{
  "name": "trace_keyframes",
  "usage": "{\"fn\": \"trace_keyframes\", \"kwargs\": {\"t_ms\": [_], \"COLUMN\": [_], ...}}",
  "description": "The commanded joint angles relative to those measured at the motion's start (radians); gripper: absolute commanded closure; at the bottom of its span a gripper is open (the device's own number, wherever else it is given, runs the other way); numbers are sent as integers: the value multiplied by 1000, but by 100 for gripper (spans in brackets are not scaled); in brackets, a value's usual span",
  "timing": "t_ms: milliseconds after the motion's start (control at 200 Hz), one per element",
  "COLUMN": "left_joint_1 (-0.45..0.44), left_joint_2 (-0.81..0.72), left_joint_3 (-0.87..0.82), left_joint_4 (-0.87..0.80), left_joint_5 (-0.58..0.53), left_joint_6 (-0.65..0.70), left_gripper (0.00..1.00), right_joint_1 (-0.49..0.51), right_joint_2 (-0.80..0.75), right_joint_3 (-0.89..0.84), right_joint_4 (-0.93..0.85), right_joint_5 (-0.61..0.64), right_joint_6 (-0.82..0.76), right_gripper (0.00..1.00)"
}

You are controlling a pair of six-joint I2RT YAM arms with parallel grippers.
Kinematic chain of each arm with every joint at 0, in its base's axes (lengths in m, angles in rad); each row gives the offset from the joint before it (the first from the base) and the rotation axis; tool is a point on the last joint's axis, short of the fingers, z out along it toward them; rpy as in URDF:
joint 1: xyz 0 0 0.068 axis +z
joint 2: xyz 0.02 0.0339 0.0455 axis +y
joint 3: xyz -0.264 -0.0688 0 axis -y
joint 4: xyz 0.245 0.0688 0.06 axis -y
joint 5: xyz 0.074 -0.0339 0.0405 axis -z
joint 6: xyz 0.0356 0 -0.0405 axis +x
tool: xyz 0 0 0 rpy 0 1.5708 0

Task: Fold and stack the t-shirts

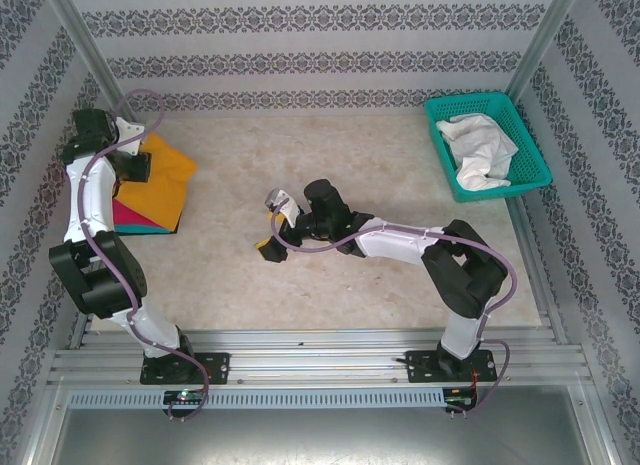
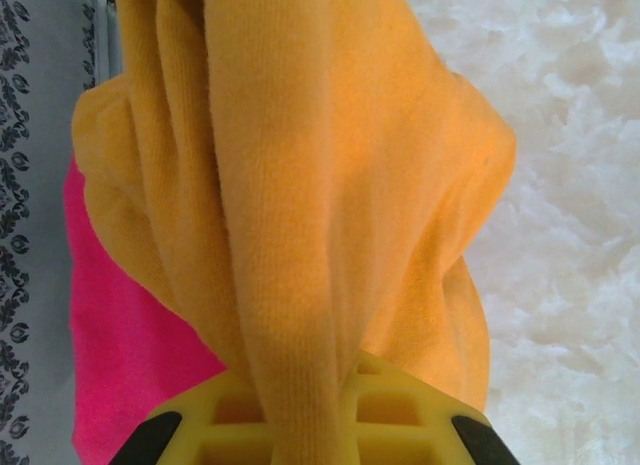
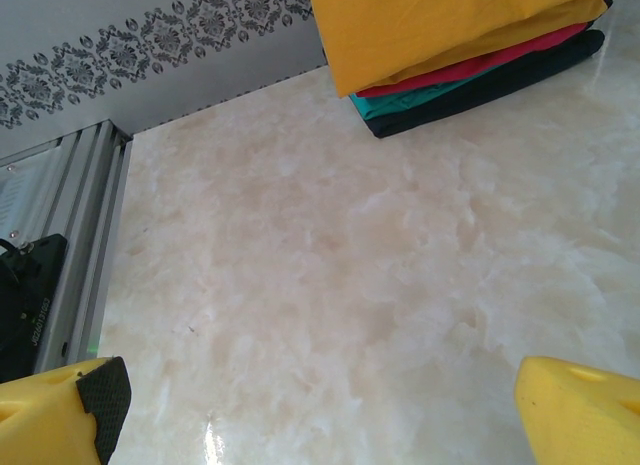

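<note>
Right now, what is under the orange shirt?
A magenta shirt, then a teal shirt, then a dark cloth at the bottom. Only their edges peek out; the orange shirt covers the rest.

The 2 arms, the left arm [image 1: 95, 235] at the frame's left and the right arm [image 1: 400, 240] at lower right, have white shells between bulky black joint housings. A lilac cable [image 1: 310, 250] loops along each. Black base plates [image 1: 185, 368] sit at the bottom. The right gripper [image 3: 320, 425] has yellow fingers [image 3: 575, 410], 1 faced with a black textured pad [image 3: 105, 393]. The left gripper [image 2: 310, 430] is yellow, moulded in a lattice.
</note>
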Motion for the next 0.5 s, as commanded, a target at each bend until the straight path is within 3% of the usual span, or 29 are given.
{"fn": "trace_keyframes", "kwargs": {"t_ms": [0, 495], "left_joint_1": [16, 45], "left_joint_2": [2, 10], "left_joint_3": [10, -91], "left_joint_4": [41, 206], "left_joint_5": [-56, -182], "left_joint_6": [34, 47], "left_gripper": [100, 100], "right_joint_1": [15, 26], "right_joint_2": [15, 50], "right_joint_3": [26, 46], "right_joint_4": [-2, -10], "right_joint_5": [-33, -43], "right_joint_6": [-22, -13], "right_gripper": [2, 2]}}
